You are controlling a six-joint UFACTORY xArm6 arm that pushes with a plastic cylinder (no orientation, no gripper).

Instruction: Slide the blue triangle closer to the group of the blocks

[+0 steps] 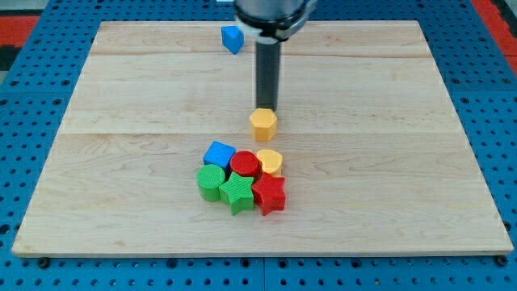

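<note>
The blue triangle [232,38] lies alone near the view's top of the wooden board [121,121], left of the rod. My tip [266,108] stands just above the yellow hexagon [263,124], touching or nearly touching its far edge. Below them sits the group: a blue cube [219,153], a red cylinder [244,165], a yellow heart [270,161], a green cylinder [212,182], a green star [237,193] and a red star [270,193]. The blue triangle is far from the group, up and slightly left of it.
The board rests on a blue perforated table [32,121]. The arm's dark body [271,12] hangs over the board's top edge, just right of the blue triangle.
</note>
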